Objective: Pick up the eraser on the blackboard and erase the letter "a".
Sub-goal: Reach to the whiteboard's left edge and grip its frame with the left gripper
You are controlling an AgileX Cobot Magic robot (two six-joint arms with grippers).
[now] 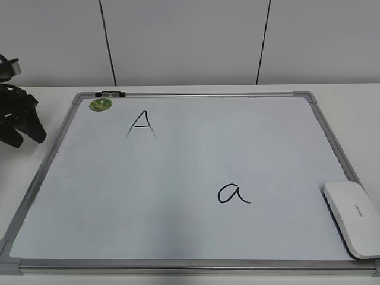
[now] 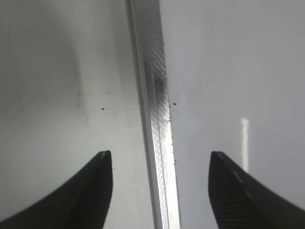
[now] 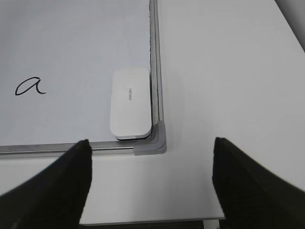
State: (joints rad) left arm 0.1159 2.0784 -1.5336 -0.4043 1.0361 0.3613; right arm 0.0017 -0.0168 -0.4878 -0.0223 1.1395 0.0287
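The blackboard point(image 1: 178, 160) is a white board with a silver frame lying flat on the table. The eraser point(image 1: 354, 217) is a flat white block in the board's near right corner; it also shows in the right wrist view point(image 3: 129, 102). The letter "a" point(image 1: 234, 193) is written in black near the board's lower middle, and shows in the right wrist view point(image 3: 30, 87). My right gripper point(image 3: 151, 157) is open and empty, above the table in front of the board's corner, short of the eraser. My left gripper point(image 2: 159, 164) is open, straddling the board's left frame point(image 2: 155, 114); it shows black at the left of the exterior view point(image 1: 18, 122).
An uppercase "A" point(image 1: 141, 123) is written at the board's upper left, beside a round green sticker point(image 1: 100, 104). A grey plastic corner point(image 3: 155, 143) bounds the eraser. The table's front edge point(image 3: 152, 220) lies just behind my right gripper. A white wall stands behind the table.
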